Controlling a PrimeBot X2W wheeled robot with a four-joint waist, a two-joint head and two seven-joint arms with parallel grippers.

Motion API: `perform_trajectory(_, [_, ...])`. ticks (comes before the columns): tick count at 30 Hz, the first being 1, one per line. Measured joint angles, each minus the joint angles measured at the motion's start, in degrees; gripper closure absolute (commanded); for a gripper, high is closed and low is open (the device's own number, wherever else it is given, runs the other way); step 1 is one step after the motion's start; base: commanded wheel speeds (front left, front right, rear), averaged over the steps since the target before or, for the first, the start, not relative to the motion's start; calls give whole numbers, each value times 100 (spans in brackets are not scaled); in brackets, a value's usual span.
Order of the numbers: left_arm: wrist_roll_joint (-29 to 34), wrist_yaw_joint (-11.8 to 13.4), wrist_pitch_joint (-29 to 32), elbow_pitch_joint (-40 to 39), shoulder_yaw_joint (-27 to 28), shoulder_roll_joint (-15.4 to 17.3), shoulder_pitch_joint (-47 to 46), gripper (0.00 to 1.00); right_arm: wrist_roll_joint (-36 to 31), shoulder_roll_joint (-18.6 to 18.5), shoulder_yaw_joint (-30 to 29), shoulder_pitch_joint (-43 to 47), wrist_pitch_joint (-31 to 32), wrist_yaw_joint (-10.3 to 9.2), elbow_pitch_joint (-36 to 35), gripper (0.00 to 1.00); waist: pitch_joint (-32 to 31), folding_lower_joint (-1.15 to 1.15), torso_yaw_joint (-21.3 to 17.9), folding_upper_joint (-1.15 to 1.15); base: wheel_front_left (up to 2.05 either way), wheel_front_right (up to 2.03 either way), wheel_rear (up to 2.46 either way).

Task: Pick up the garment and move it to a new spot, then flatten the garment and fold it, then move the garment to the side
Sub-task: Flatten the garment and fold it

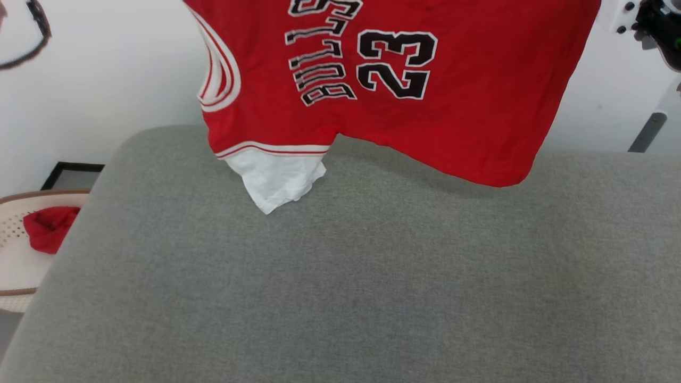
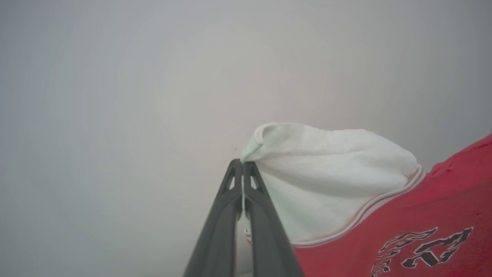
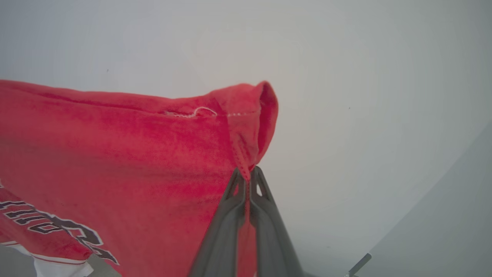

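Note:
The garment (image 1: 425,106), a red jersey with black white-outlined letters and the number 23, hangs spread in the air above the far part of the grey cushion (image 1: 340,276). Its white lining and striped trim dangle at the lower left. My left gripper (image 2: 242,163) is shut on a corner of the white lining (image 2: 326,173). In the right wrist view my right gripper (image 3: 250,171) is shut on a red hem corner of the garment (image 3: 115,154). Part of the right arm (image 1: 659,26) shows at the head view's top right.
A pale woven basket (image 1: 16,250) at the left holds a small plain red cloth (image 1: 48,229). A black frame (image 1: 69,173) lies on the floor behind it. White wall stands beyond the cushion, with a dark cable (image 1: 37,32) at the top left.

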Motion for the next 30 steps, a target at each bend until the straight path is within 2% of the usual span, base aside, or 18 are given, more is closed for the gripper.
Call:
perform_trajectory(12, [40,-12,-584,187,-153,21,-931,100,-82,-12,-25,-659,-389,0,48,100,642,0,-182,0,0,0,0])
perform_trajectory(22, [400,-14,-1311,277,-288,120,-2438,100,-524,4,-277,-1534,-1385,0,86,100,1809,0,-358,0,0,0,0])
perform_trajectory(30, [621,-14,-1884,78,-514,119,-3417,100,-1036,37,-603,-2146,-2306,0,381,100,2916,0,-449,0,0,0,0])
